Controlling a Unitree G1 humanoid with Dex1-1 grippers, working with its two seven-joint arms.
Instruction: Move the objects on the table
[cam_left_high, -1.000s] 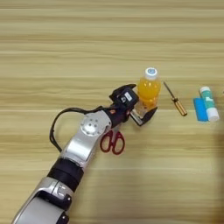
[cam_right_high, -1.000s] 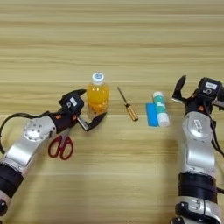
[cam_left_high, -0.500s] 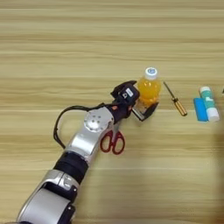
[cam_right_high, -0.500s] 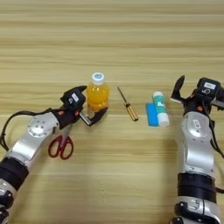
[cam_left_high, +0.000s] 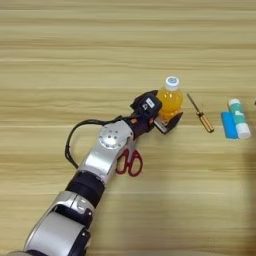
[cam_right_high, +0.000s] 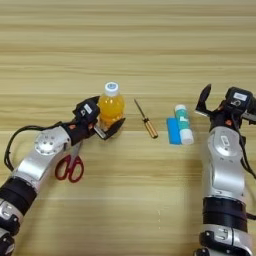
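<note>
Wide light wooden counter (cam_right_high: 128, 45) with horizontal tan and yellow grain stripes, filling both views. Near the middle, a small orange-juice bottle with a white cap (cam_right_high: 111, 104), standing upright. Around its lower body, the left hand (cam_right_high: 106, 128): black fingers spread to either side of the bottle, one finger (cam_right_high: 116, 129) reaching along the near side at the base, the other mostly hidden behind the wrist housing; whether the fingers press the bottle or merely flank it, hard to tell. Left arm stretched in from the lower left corner, silver shell and black cable lying low over the counter.

Just below that forearm, red-handled scissors (cam_right_high: 70, 167), flat on the wood, blades partly hidden beneath the arm. Right of the bottle, near but apart, a thin amber-handled screwdriver (cam_right_high: 146, 119), lying slantwise, tip away from the robot, handle nearer. Further right, a small blue rectangular block (cam_right_high: 173, 131), and touching or just beside it, a white-and-teal glue stick (cam_right_high: 183, 124), lying flat, both roughly parallel.

At the far right, the right hand (cam_right_high: 212, 99), raised on an upright forearm, empty, black fingers parted, well clear of the glue stick.
</note>
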